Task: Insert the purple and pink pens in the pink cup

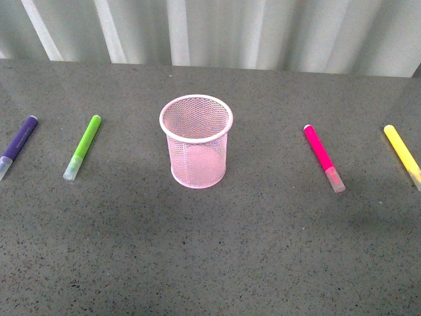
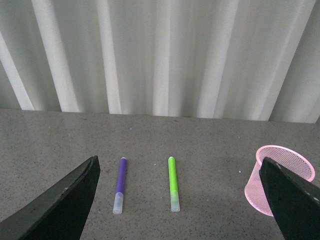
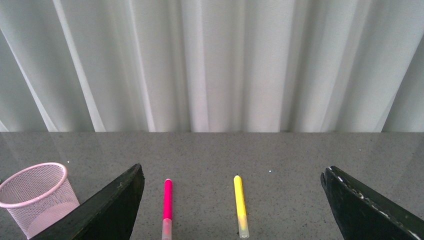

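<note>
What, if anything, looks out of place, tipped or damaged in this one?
Nothing stands out. The cup stands upright and looks empty. The purple pen and green pen lie flat on its left, the pink pen and yellow pen on its right, all capped, none touching. The left gripper and right gripper are open, holding nothing.

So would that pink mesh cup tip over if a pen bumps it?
The pink cup is wire mesh, so probably light and easy to nudge. It stands upright, base narrower than rim, so a sideways knock might tip it.
</note>
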`<action>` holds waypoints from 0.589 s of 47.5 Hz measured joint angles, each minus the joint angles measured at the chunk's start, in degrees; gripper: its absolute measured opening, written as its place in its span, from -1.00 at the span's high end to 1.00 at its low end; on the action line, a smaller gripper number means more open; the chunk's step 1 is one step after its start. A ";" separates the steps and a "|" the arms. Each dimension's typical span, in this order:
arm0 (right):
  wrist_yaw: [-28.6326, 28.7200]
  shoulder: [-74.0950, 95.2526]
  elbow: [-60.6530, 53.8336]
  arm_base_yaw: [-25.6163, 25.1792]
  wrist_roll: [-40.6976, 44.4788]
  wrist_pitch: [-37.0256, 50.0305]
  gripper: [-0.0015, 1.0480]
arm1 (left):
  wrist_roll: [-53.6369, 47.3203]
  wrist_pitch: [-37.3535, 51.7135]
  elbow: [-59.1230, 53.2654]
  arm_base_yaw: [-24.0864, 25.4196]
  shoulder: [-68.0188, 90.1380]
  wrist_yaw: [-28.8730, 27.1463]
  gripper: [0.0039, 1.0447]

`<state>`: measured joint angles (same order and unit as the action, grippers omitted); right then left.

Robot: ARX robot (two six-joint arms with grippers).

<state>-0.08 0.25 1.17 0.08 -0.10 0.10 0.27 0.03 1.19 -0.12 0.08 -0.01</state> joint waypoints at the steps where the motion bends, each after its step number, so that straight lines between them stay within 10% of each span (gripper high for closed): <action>1: 0.00 0.00 0.00 0.00 0.00 0.00 -0.86 | -0.02 0.00 0.00 0.00 0.00 0.00 -0.87; 28: 0.00 0.00 0.00 0.00 0.00 0.00 -0.86 | -0.02 0.00 0.00 0.00 0.00 0.00 -0.87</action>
<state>-0.08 0.25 1.17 0.08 -0.10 0.10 0.25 0.03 1.19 -0.12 0.08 -0.01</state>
